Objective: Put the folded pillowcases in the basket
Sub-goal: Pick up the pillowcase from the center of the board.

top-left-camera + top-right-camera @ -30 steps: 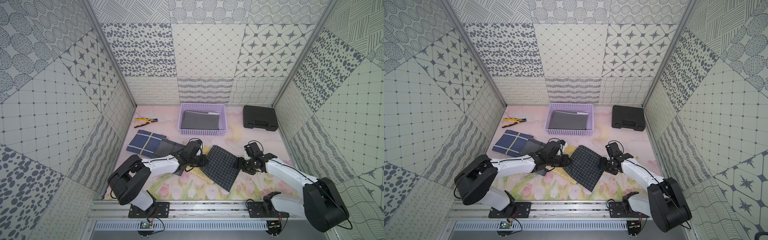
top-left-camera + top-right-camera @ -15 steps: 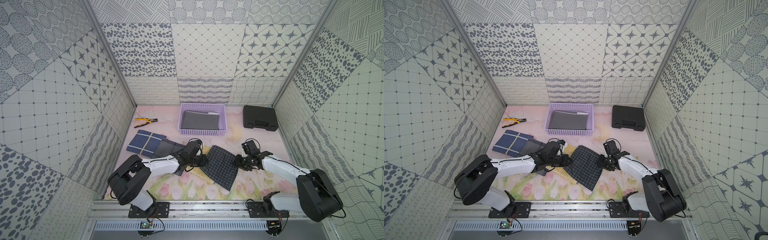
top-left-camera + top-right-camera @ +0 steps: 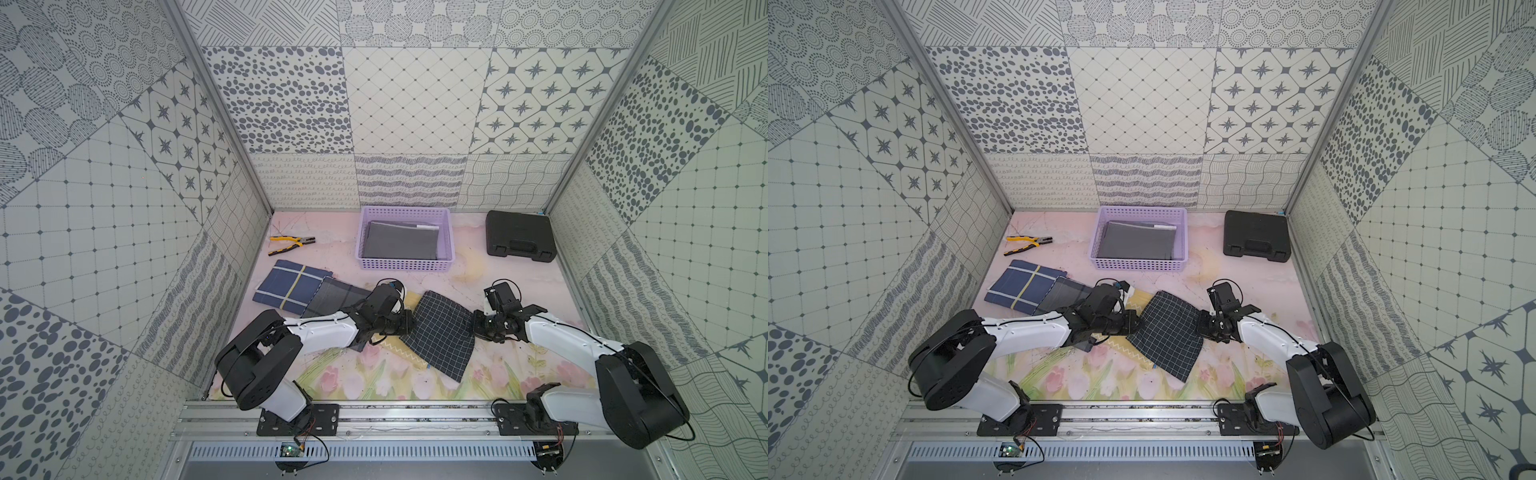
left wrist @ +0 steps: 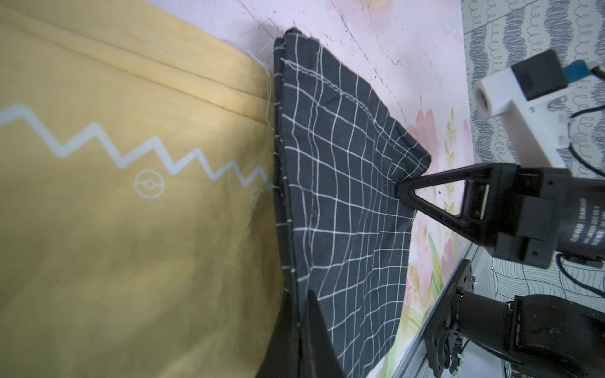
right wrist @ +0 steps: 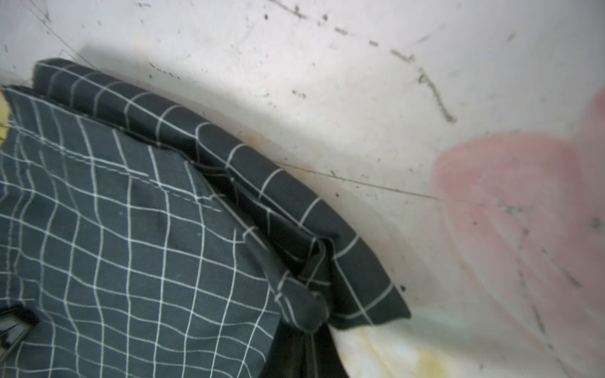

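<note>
Since one second ago, the right gripper [image 3: 478, 327] is no longer standing open beside the cloth. Its jaws are now pinching the right-hand edge of the folded pillowcase [image 3: 441, 332], and in the right wrist view the fabric is bunching into a small pleat at the tips. The left gripper [image 3: 409, 327] is holding as before, its jaws clamping the opposite edge.

The pillowcase, dark with a white grid, is lying diagonally near the middle of the tabletop, toward the front edge. It is partly overlapping a yellow cloth [image 4: 131, 203]. It appears to be resting on these surfaces and is not yet lifting.

The basket [image 3: 405, 266] is sitting at the middle of the rear edge, well apart from the pillowcase. It is already holding a grey folded cloth [image 3: 401, 241].

With both edges secured, the grasp step is judged to be finishing. The lift and the carry toward the rear edge are coming next. Raising both arms together is advisable, so that the fold is not opening and the yellow cloth is not dragging along.
</note>
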`<state>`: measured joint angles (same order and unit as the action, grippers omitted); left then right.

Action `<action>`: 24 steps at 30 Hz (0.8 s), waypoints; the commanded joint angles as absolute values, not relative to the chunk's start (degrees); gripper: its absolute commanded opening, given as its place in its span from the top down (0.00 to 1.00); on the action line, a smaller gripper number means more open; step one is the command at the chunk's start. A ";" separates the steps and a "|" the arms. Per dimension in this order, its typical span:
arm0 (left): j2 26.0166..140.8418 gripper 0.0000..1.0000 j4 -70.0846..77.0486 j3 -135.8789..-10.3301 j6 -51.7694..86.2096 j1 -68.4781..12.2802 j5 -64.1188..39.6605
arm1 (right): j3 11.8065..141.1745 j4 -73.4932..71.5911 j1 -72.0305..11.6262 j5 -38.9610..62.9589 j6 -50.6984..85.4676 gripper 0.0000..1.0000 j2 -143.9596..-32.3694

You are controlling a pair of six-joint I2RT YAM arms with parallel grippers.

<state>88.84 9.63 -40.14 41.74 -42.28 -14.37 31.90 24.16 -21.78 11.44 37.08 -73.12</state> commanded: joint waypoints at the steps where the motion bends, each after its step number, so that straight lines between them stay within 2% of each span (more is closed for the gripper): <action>1: 87.56 1.00 10.81 -40.08 41.31 -42.45 -13.19 | 31.35 22.42 -22.01 10.87 37.34 1.00 -69.24; 12: 80.66 1.00 7.95 -41.38 40.18 -42.50 -8.85 | 33.82 23.87 -22.02 8.73 35.45 1.00 -57.91; 24: 72.14 1.00 4.02 -43.47 36.98 -39.51 0.01 | 46.01 23.48 -22.05 8.09 29.46 1.00 -61.49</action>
